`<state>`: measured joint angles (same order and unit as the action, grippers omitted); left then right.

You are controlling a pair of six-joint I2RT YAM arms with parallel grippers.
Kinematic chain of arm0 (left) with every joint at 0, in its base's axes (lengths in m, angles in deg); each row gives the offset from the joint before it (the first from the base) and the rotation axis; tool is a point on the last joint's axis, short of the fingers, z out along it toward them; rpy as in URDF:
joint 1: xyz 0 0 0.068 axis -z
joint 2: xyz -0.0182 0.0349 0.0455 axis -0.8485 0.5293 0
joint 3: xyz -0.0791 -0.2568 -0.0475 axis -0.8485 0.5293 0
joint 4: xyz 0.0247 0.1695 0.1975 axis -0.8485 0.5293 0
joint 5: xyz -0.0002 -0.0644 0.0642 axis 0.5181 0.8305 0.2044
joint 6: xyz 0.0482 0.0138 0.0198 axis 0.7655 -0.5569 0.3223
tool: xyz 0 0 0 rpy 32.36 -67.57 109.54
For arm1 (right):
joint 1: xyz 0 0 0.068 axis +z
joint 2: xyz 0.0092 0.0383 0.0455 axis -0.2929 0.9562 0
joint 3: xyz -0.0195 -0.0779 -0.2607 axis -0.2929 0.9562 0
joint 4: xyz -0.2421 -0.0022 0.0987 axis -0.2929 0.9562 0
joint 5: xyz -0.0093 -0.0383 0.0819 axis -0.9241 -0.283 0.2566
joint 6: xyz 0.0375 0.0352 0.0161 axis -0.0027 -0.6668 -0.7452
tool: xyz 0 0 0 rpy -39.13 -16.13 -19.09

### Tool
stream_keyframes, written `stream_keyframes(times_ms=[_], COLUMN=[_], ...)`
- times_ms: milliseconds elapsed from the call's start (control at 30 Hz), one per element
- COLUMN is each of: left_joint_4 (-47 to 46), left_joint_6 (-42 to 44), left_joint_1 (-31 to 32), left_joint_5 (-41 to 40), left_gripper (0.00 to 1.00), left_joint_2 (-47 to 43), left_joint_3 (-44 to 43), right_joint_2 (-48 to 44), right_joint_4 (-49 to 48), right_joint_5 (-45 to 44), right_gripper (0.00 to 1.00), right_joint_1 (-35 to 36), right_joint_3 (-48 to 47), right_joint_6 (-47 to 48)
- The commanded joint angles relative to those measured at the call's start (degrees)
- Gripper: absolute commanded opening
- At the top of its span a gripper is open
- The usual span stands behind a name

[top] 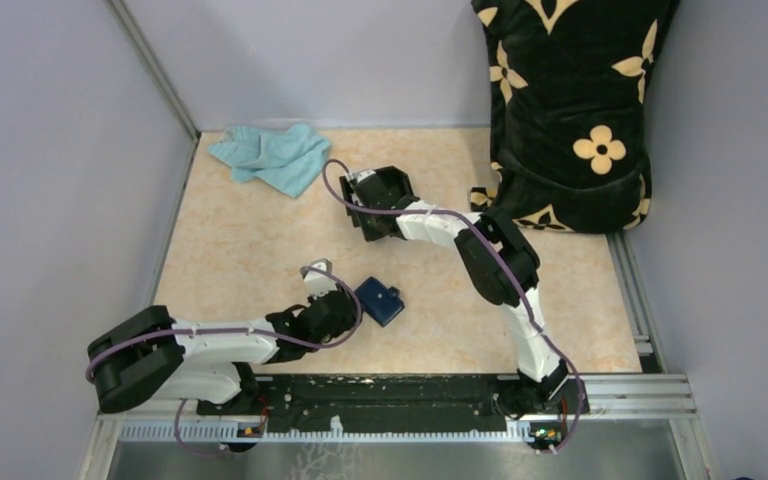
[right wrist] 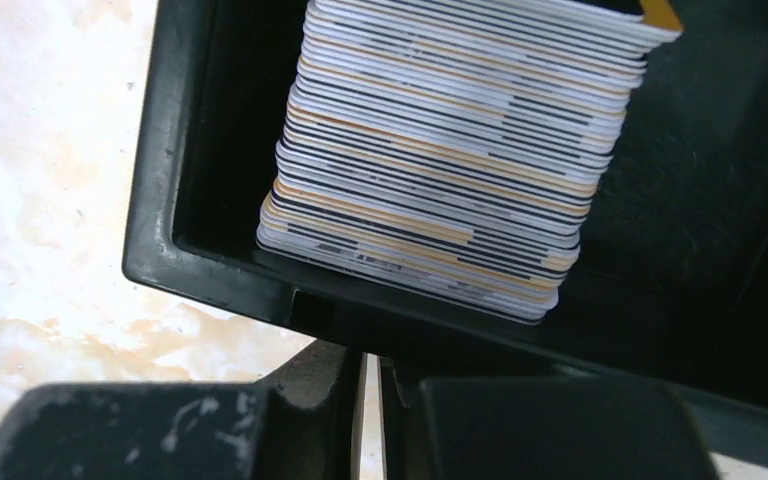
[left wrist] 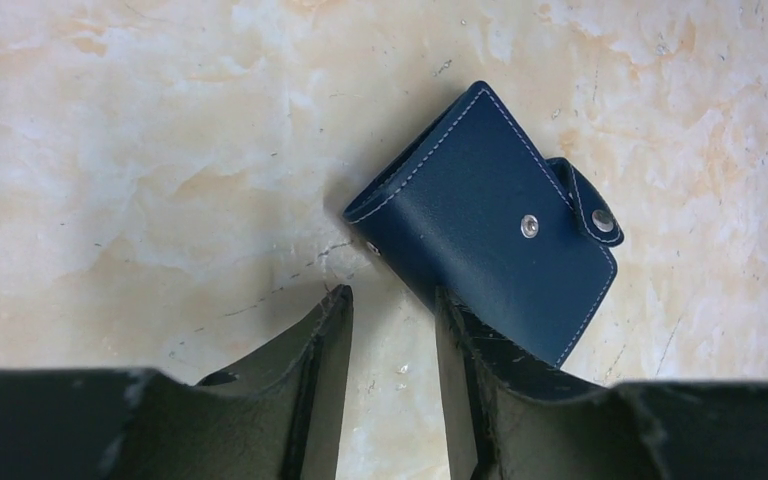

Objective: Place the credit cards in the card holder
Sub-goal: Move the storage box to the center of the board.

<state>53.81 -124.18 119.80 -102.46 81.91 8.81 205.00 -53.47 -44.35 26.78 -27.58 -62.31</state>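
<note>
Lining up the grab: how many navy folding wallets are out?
1: the small navy-blue stitched folding wallet lies folded on the marbled tabletop, just ahead of the left pincer. Others may be hidden.

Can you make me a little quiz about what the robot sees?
1. True or false: the cards are inside the wallet.
2. Which gripper is right beside the wallet? A) left B) right
3. Fill the gap: the cards stand stacked in a black ____.

Key: 1 false. 2 A, the left gripper. 3 box.
</note>
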Motion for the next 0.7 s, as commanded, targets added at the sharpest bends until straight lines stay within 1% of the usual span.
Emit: stream_keyframes(times_ms=[0, 100, 233, 267, 333, 367, 400, 467, 500, 567, 667], left_joint_4=[7.74, 10.08, 14.99, 16.81, 19.55, 20.76, 22.02, 24.46, 25.05, 25.18, 24.21], left_joint_6=[0.95, 0.98, -0.18, -1.06, -2.47, -2.76, -3.20, -3.62, -3.66, -3.12, -2.61], left_joint_1=[0.16, 0.21, 0.29, 0.34, 0.53, 0.61, 0.64, 0.63, 0.63, 0.65, 0.73], left_joint_5=[0.02, -0.77, -1.29, -1.60, -2.35, -2.78, -3.34, -4.48, -4.82, -4.80, -5.12], left_gripper=[0.46, 0.50, 0.52, 0.53, 0.54, 0.55, 0.56, 0.58, 0.59, 0.61, 0.62], left_joint_2=[0.52, -1.19, -3.68, -4.55, -6.95, -8.16, -9.74, -11.75, -12.66, -14.13, -14.97], left_joint_3=[-0.25, -0.99, -1.94, -2.22, -2.26, -2.30, -2.37, -2.71, -2.79, -2.90, -2.79], right_joint_2=[-4.92, -10.59, -17.10, -18.74, -21.35, -22.81, -23.67, -25.65, -26.67, -28.53, -28.90], right_joint_4=[-1.41, -2.60, -3.18, -3.57, -3.71, -3.48, -3.29, -4.32, -5.85, -8.93, -10.16], right_joint_5=[-3.65, -4.95, -7.83, -8.58, -9.25, -9.17, -8.95, -8.61, -8.20, -5.89, 0.39], right_gripper=[0.12, 0.22, 0.34, 0.38, 0.52, 0.61, 0.65, 0.82, 0.86, 0.84, 0.78], right_joint_1=[1.12, 2.67, 5.48, 6.31, 7.47, 7.84, 8.02, 7.94, 7.70, 6.32, 2.23], right_joint_3=[0.02, 4.42, 10.07, 11.27, 12.82, 13.30, 13.59, 14.45, 15.23, 17.46, 20.18], right_joint_6=[3.34, 3.53, 3.79, 3.80, 3.74, 3.65, 3.33, 1.81, 1.36, -0.71, -7.72])
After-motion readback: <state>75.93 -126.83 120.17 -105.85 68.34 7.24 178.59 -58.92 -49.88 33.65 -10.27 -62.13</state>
